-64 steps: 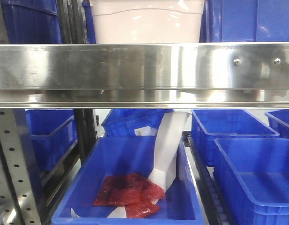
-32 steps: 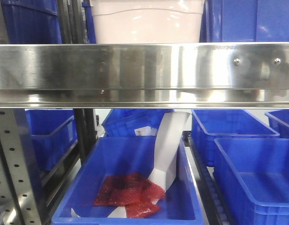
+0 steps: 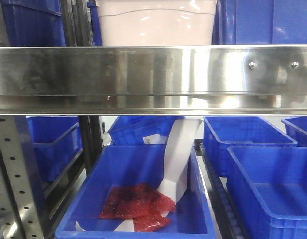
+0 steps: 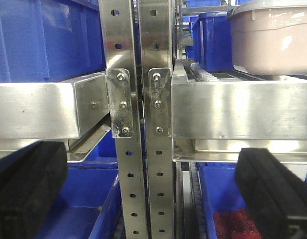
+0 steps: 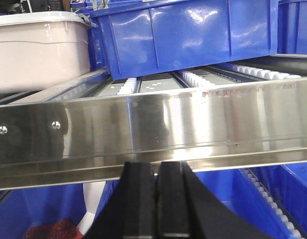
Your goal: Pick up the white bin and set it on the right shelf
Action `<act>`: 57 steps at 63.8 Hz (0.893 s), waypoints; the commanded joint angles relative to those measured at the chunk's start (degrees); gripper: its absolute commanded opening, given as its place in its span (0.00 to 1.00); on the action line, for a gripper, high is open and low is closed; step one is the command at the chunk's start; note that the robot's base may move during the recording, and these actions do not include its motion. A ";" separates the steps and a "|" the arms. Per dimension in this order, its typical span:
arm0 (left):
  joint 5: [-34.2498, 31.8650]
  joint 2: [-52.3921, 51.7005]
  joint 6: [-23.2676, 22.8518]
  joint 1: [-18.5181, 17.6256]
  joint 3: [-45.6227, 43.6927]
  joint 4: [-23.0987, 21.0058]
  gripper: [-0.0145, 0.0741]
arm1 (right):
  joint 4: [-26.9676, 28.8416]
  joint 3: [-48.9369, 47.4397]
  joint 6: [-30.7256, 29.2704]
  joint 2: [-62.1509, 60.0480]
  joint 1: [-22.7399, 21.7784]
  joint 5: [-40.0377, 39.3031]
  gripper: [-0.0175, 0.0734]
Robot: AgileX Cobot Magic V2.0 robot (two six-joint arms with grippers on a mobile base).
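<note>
The white bin (image 3: pixel 155 22) stands on the upper level, behind the broad steel front rail of the right shelf (image 3: pixel 143 74), which carries two screw heads near its right end. In the left wrist view the white bin (image 4: pixel 272 42) sits up and to the right, on the shelf right of the perforated uprights (image 4: pixel 143 149). My left gripper (image 4: pixel 146 167) is open, its black pads wide apart below the rails, with nothing between them. My right gripper (image 5: pixel 157 169) is shut on nothing, just under the shelf rail (image 5: pixel 168 129), with the white bin (image 5: pixel 39 50) up to its left.
Blue crates (image 3: pixel 262 22) flank the bin on the upper level. Below, a blue crate (image 3: pixel 138 189) holds red packets (image 3: pixel 136 204) and a white paper strip (image 3: pixel 180 154). More blue crates (image 3: pixel 270 189) stand to the right. Roller tracks (image 5: pixel 203 77) run under a blue crate (image 5: pixel 188 35).
</note>
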 commanded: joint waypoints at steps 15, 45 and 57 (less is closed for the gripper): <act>-5.56 -0.63 -0.54 -0.41 1.25 0.22 0.03 | -0.14 -0.36 -0.09 -0.47 -0.10 -5.45 0.26; -5.56 -0.63 -0.54 -0.41 1.25 0.22 0.03 | -0.14 -0.36 -0.09 -0.47 -0.10 -5.45 0.26; -5.56 -0.63 -0.54 -0.41 1.25 0.22 0.03 | -0.14 -0.36 -0.09 -0.47 -0.10 -5.45 0.26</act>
